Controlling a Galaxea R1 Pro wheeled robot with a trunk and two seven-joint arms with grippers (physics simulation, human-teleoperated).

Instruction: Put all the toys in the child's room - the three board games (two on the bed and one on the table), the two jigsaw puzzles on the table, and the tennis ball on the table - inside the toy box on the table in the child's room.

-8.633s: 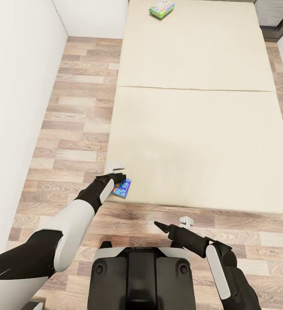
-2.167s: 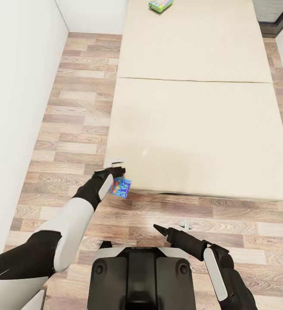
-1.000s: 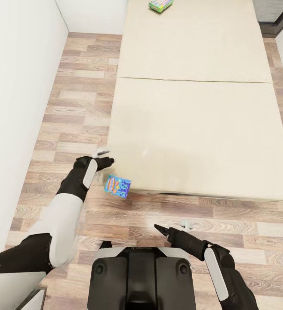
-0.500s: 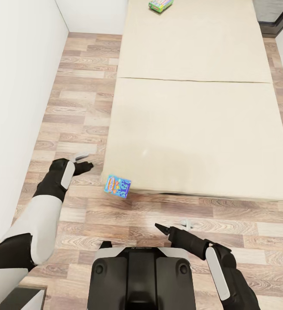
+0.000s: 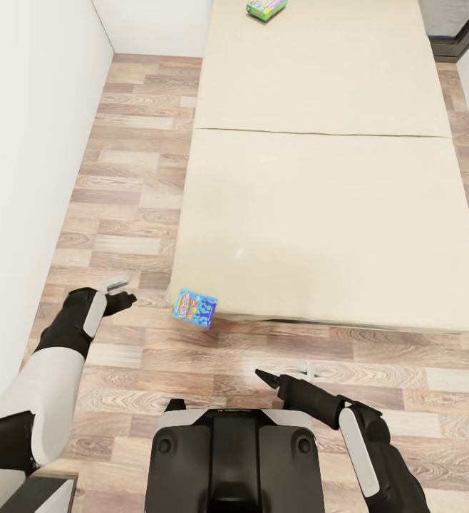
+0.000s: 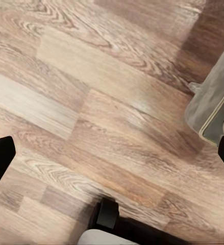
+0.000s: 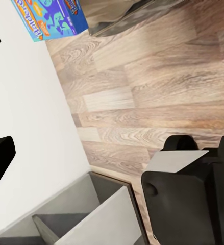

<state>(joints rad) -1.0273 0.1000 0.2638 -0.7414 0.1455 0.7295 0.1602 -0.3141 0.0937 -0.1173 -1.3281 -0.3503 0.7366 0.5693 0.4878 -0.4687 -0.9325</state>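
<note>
- Head view showed the blue board game [image 5: 195,308] against the bed's [image 5: 320,214] near corner edge, apparently tilted over the wooden floor [image 5: 120,178].
- Left claw [image 5: 118,291] hung open and empty near the white wall [image 5: 28,142], apart from that box.
- Right claw [image 5: 286,372] was open over the floor.
- Another board game [image 5: 266,8] lay at the bed's far end.

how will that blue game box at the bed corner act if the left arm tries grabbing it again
The blue game box is probably stiff and light. It overhangs the bed corner, so a nudge may tip it to the floor. The left gripper is open beside it.
</note>
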